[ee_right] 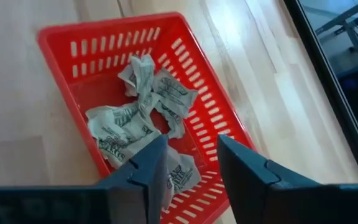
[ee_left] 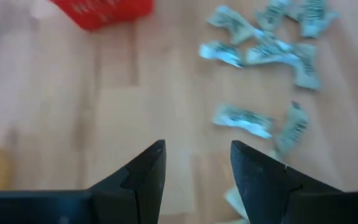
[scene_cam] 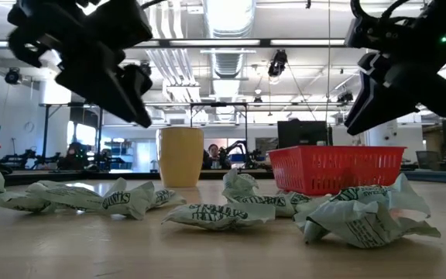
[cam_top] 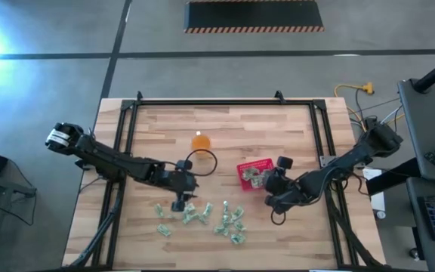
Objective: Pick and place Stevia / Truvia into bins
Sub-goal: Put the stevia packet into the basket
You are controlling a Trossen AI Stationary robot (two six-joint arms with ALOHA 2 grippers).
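The left gripper (ee_left: 194,163) hangs over bare wood with its fingers apart and nothing between them. Ahead of it and off to one side lie the loose packets (ee_left: 244,118), crumpled and scattered, their long axes pointing every which way (no shared direction can be read). One packet is partly hidden behind its finger. In the high view they form a loose band (cam_top: 202,217) just beyond the left gripper (cam_top: 178,202), toward the table's near edge.

The right gripper (ee_right: 191,160) hovers over the near rim of the red basket (ee_right: 55,37), fingers parted and empty. Several crumpled packets (ee_right: 138,115) lie directly ahead of it on the basket floor, some cut off by its fingers.
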